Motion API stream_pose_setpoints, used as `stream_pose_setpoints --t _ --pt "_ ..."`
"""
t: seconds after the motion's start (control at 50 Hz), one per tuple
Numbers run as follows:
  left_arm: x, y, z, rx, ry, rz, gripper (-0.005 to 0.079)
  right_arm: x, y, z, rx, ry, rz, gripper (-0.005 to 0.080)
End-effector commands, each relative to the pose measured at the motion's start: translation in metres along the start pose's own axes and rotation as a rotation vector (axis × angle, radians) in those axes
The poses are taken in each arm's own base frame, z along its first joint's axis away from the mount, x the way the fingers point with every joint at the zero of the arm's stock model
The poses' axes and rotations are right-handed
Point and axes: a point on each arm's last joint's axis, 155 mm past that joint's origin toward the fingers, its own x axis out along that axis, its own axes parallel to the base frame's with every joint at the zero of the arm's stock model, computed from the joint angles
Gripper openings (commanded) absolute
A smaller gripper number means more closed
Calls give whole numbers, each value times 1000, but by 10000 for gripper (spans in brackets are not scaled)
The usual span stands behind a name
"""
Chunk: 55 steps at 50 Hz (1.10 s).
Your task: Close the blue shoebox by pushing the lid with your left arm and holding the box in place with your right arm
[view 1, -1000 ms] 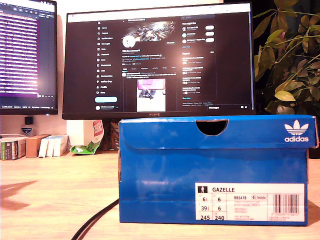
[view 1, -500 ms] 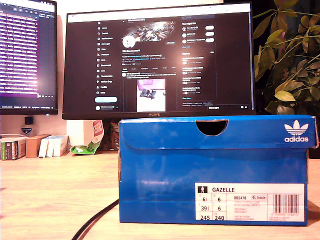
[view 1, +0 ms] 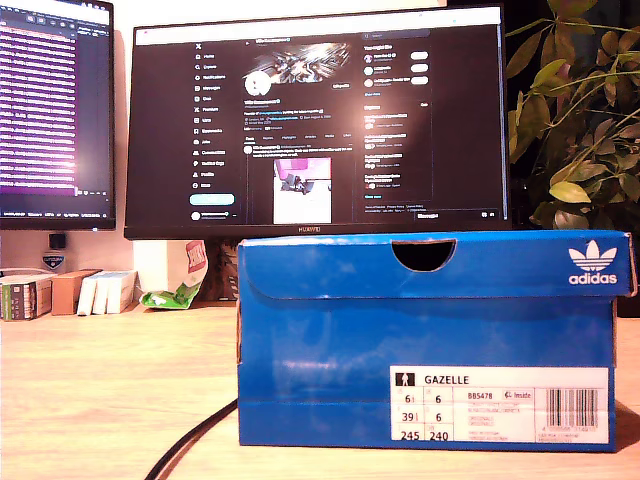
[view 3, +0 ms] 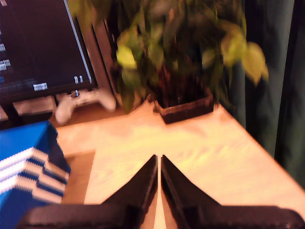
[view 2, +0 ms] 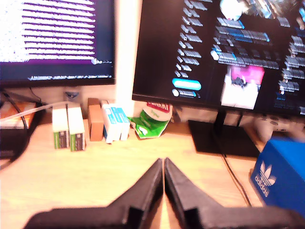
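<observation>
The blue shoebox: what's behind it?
Behind the shoebox stand a monitor and a plant. The monitor's stand and a white game controller show only in the wrist views.

A wide black-framed monitor (view 1: pixel 318 120) with a dark web page stands on the light wooden desk (view 1: pixel 100 380), beside a second monitor (view 1: pixel 55 110) showing purple-lit text at the exterior view's left. Small cardboard cartons (view 1: pixel 70 292) and a crumpled green-and-white wrapper (view 1: pixel 172 296) lie beneath them. A black cable (view 1: pixel 190 440) crosses the desk. A leafy green plant (view 3: pixel 181 52) in a dark woven pot (view 3: pixel 186 107) stands near a white game controller (view 3: pixel 83 104).
</observation>
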Motion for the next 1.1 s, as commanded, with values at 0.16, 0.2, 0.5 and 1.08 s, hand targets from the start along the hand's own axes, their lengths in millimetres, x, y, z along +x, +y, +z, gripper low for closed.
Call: stream_pose_setpoints --t 0.16,0.2,0.5,1.08 --pt "10 2 -38 -14 72 -13 -9 1 -6 -38 6 86 -13 -5" --pt "11 2 -42 -13 79 -15 -9 2 -6 -42 9 92 -13 -5" --pt "12 0 -70 2 89 -31 -9 4 -10 -64 29 128 -37 -5" --pt "17 10 -102 65 109 8 -9 7 -15 -76 -9 134 -83 -5"
